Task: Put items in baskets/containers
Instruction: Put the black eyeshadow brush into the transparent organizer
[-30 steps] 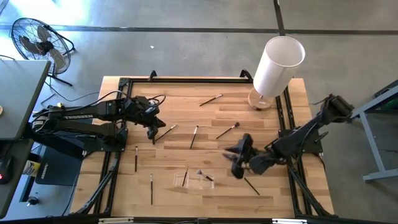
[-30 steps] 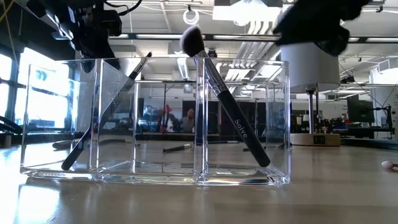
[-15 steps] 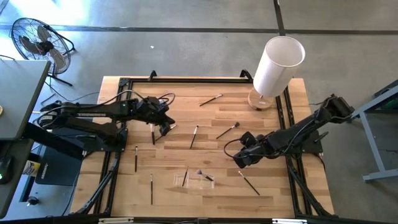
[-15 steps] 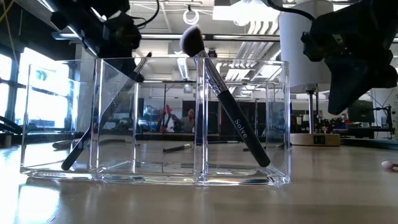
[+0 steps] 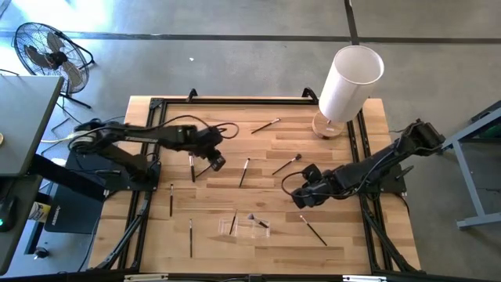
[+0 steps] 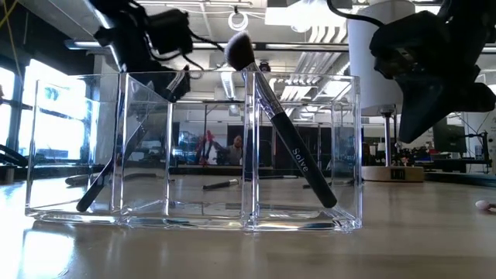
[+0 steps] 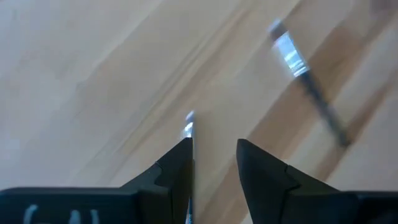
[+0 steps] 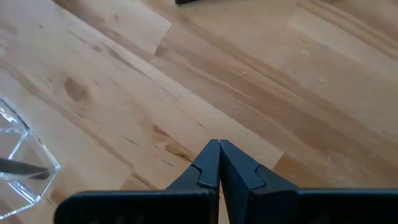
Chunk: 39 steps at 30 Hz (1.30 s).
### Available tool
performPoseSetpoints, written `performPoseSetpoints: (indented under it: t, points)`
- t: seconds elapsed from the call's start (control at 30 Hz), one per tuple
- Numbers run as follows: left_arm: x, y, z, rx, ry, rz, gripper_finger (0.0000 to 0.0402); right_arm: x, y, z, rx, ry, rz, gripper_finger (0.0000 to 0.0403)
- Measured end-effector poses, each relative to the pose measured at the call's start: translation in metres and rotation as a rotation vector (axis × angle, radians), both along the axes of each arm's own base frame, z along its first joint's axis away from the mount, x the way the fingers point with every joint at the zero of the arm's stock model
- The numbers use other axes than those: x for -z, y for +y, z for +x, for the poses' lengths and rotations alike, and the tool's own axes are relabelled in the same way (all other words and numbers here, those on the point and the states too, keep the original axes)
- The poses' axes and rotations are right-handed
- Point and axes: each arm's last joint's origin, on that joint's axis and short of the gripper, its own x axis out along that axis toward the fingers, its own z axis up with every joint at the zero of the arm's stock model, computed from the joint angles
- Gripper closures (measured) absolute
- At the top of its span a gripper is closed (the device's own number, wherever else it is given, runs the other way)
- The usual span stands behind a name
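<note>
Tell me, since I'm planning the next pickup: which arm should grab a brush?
Left. Its open gripper is right by a brush on the table; the right gripper is shut, empty.

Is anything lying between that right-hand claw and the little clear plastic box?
No. In the high view, only bare wood separates the right gripper from the clear holder.

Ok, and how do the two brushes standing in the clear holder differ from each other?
In the low view, the lettered brush has a thick dark handle and a fluffy head; the thin brush is much slimmer. The lettered brush leans its top to the left, the thin brush to the right. Both rest tilted inside the clear holder.
</note>
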Motion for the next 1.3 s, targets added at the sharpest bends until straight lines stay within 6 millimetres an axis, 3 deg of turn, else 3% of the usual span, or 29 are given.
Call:
performPoseSetpoints:
  t: [0.2, 0.43, 0.73, 1.3]
  points:
    - [0.005, 0.014, 0.023, 0.037, 0.200, -0.026, 0.0277, 0.000, -0.010, 0.004, 0.037, 0.006, 0.034, 0.0401]
    - [0.014, 0.020, 0.047, 0.172, 0.269, 0.002, 0.0277, -0.001, -0.020, 0.010, 0.079, -0.013, 0.052, 0.0400]
    - [0.034, 0.021, 0.053, 0.247, 0.340, 0.004, 0.0277, -0.002, -0.022, 0.014, 0.095, -0.057, 0.056, 0.0397]
    - [0.038, 0.022, 0.060, 0.281, 0.291, 0.022, 0.0277, -0.005, -0.022, 0.018, 0.116, -0.119, 0.031, 0.0399]
